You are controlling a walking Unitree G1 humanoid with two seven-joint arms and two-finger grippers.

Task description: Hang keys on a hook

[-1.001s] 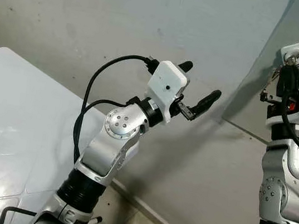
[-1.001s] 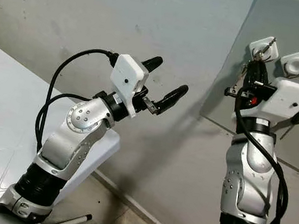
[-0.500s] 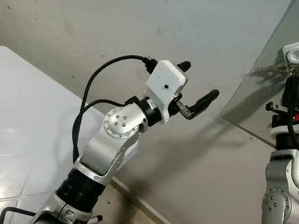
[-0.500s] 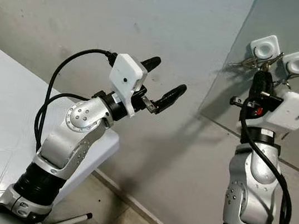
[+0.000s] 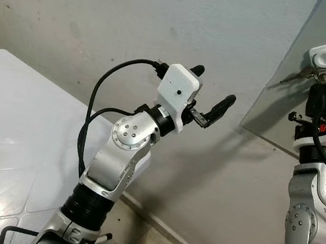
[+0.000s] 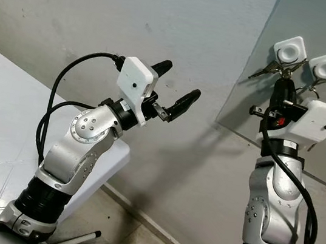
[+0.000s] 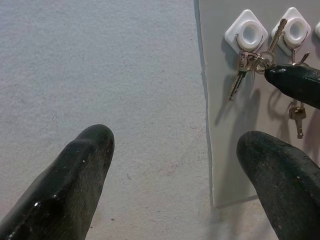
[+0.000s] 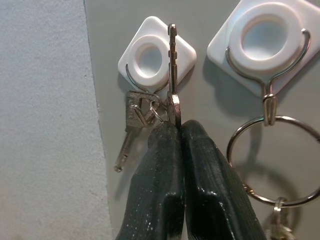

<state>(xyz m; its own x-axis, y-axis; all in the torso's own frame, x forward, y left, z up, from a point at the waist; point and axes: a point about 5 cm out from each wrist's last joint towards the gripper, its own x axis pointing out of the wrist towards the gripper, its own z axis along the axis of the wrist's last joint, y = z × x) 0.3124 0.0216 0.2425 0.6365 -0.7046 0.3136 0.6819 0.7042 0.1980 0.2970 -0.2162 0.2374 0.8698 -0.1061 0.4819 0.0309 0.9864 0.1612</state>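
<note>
While right gripper (image 8: 176, 131) pinches keys (image 8: 150, 117), hook (image 8: 156, 57) above

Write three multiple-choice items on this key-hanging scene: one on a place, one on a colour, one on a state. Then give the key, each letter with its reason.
1. Where are the keys held by the right gripper?
A. at the leftmost white hook
B. on the table
C. on the floor

2. What colour are the hook bases?
A. red
B. white
C. black

3. How does the left gripper stand?
A. shut on a key
B. open, holding nothing
C. shut on a hook

Key: 1 A, the key ring sits at that hook's wire. 2 B, the square bases on the grey panel are white. 3 B, its fingers are spread apart in the air before the wall.
</note>
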